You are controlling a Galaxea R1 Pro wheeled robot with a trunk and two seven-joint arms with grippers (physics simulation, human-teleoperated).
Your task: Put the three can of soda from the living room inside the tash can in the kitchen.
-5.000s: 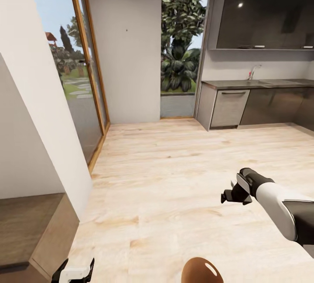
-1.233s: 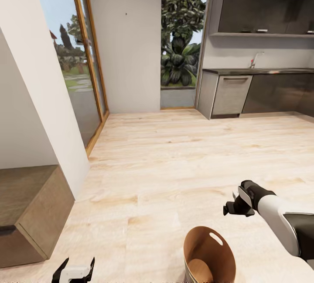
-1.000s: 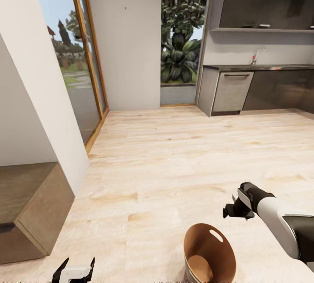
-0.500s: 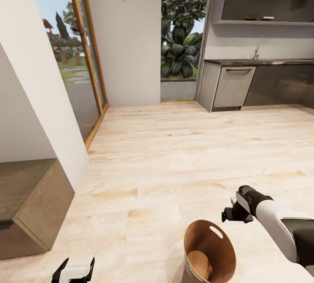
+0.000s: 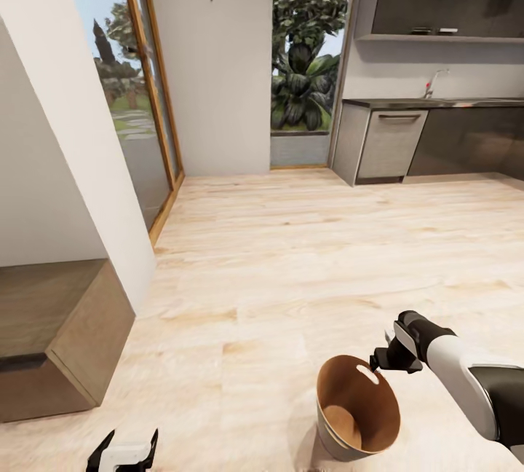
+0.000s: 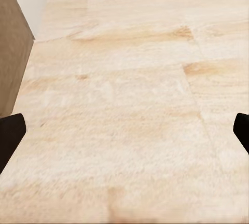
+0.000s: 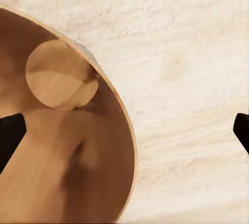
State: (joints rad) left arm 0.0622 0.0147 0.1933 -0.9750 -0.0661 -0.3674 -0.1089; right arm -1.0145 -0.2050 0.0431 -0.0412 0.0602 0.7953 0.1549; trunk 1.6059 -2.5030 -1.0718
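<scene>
Tash can [image 5: 359,405] stands upright on the kitchen floor [image 5: 291,261], at about 8 o'clock from the right end effector [image 5: 384,357], whose fingers are spread apart and empty just past its rim. The left end effector [image 5: 122,450], also spread, hangs well apart at 9 o'clock. The can's inside appears empty.

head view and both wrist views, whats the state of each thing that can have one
tash can: upright on the floor, nothing visible inside
left gripper: open, holding nothing
right gripper: open, holding nothing, by the bin's rim
dishwasher front: closed
tap: no water visible
</scene>
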